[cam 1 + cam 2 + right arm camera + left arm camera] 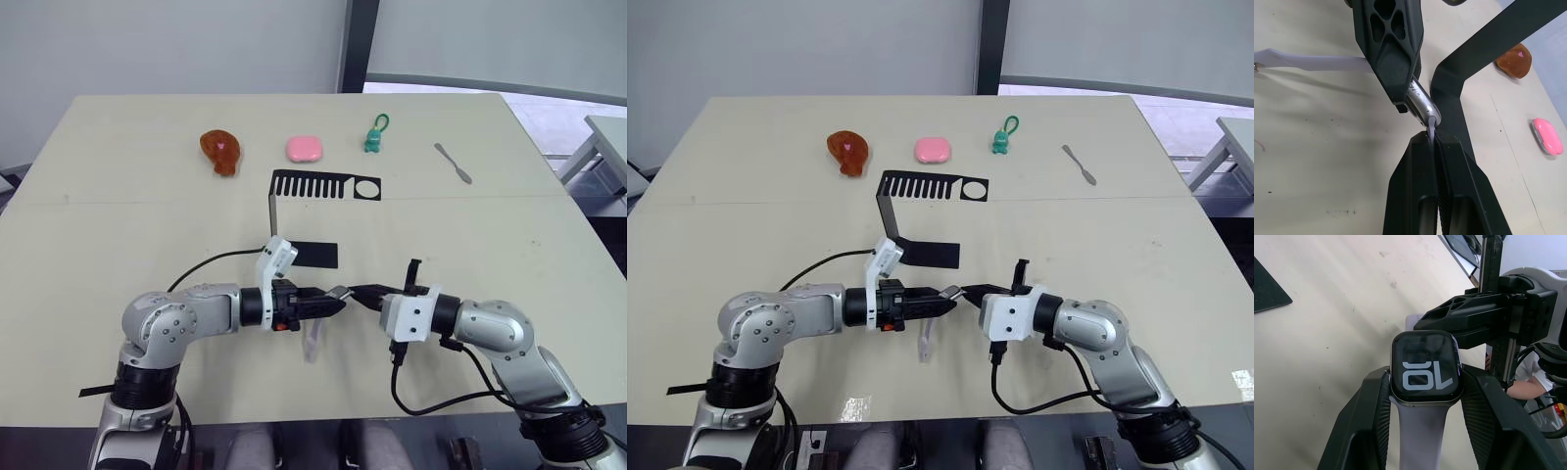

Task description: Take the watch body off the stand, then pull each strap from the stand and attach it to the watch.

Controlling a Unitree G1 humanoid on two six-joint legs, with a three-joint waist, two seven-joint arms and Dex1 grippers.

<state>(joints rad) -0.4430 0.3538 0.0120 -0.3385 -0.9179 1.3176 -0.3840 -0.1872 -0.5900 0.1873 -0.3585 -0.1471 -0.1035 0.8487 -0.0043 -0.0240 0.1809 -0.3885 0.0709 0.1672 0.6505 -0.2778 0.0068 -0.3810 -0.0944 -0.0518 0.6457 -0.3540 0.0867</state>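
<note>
My left tool is clamped on the watch body; my right tool, at its 6 o'clock, pinches the second strap tight.

Lighting: bright, even, diffuse daylight. Pale beige matte tabletop: evenly lit; soft faint shadows under the arms; small glare patch at its near edge. Black rounded-square glossy watch body: sharp, light digits legible, mild sheen on the screen. Silver metal case edge: bright highlight. Wrist views: foreground black fingers slightly soft, background fairly sharp.
</note>
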